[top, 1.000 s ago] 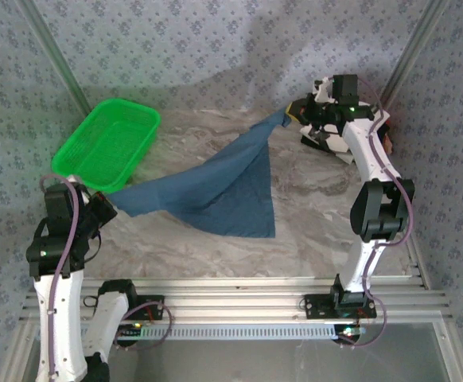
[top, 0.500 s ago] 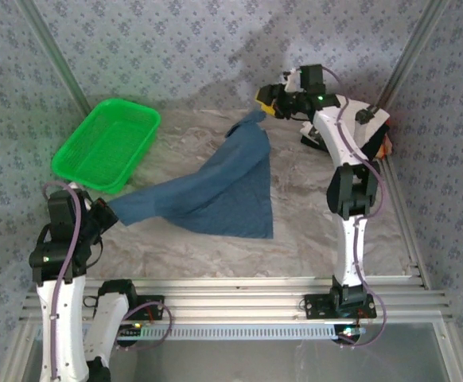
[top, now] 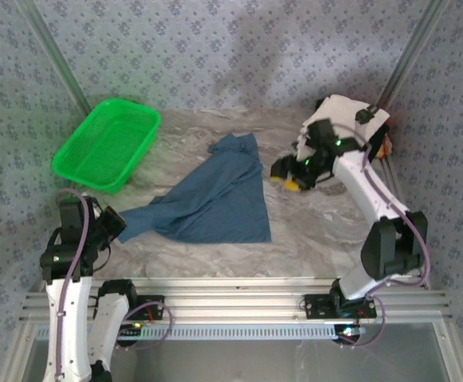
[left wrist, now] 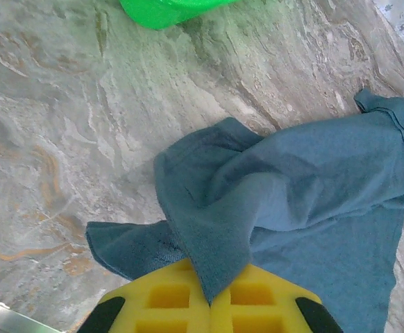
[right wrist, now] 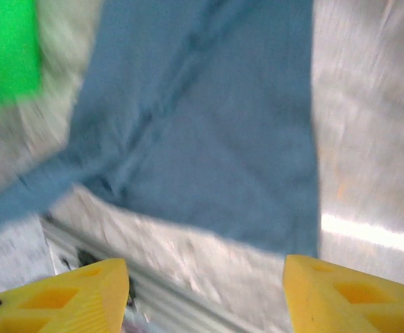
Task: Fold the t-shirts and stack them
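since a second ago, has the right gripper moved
Yes: the right gripper came toward the arms' bases, from level with the green basket's far rim to about level with its near rim.

The t-shirt (top: 215,203) is a plain dusty blue with no print, darker in its creases. The tabletop (top: 319,227) has a grey marble pattern, swirled with paler streaks and thin orange-tan veins. The basket (top: 108,143) at the tabletop's far left corner is bright green mesh. The left hand (left wrist: 212,302) and right hand (right wrist: 205,277) are yellow. The arms (top: 367,183) are white with black joints. The backdrop (top: 215,48) is pale grey-blue with a small repeating floral motif.
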### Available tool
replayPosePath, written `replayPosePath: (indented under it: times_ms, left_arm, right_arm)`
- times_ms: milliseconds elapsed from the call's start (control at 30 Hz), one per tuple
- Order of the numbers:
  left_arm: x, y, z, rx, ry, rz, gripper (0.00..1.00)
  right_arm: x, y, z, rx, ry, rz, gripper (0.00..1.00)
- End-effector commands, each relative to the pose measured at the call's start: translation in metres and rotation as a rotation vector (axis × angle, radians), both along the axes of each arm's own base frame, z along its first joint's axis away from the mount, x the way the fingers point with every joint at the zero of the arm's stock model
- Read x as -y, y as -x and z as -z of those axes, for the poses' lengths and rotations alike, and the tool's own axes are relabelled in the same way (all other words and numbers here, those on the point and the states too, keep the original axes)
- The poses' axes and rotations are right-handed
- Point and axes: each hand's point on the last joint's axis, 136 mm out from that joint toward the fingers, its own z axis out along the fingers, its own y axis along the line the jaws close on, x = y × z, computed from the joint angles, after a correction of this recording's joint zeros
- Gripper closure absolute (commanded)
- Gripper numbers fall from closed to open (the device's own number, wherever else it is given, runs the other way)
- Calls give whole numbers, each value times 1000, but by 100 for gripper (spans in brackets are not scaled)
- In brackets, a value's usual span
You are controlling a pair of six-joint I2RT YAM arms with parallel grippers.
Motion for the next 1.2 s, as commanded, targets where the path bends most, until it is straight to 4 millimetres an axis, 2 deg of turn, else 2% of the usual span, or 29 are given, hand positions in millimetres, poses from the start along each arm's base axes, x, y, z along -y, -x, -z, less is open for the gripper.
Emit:
replayPosePath:
  times_ms: [0,67,333,600,800,933,1100,1167]
  left_arm:
    - [8,-13,-13,68,33,36,100]
    - [11,-14,-15,65,32,59,100]
    - [14,-13,-17,69,23,94,100]
    - [17,-10,-13,57,20,118,100]
    - [18,-10,-13,58,19,132,100]
    - [17,-7,-12,48,4,136,100]
    - [16,-6,-9,35,-5,138,100]
    - [15,-6,-9,33,-8,135,100]
  right_arm:
    - [4,61,76,-233,107,-18,44]
    - [8,65,90,-239,143,16,48]
    - [-5,81,131,-319,211,-10,53]
    - [-19,71,151,-321,245,7,54]
    - [-21,70,167,-323,313,13,55]
    - [-18,66,172,-308,347,33,63]
    - [-14,62,173,-290,363,50,82]
    - [-13,58,171,-279,366,58,87]
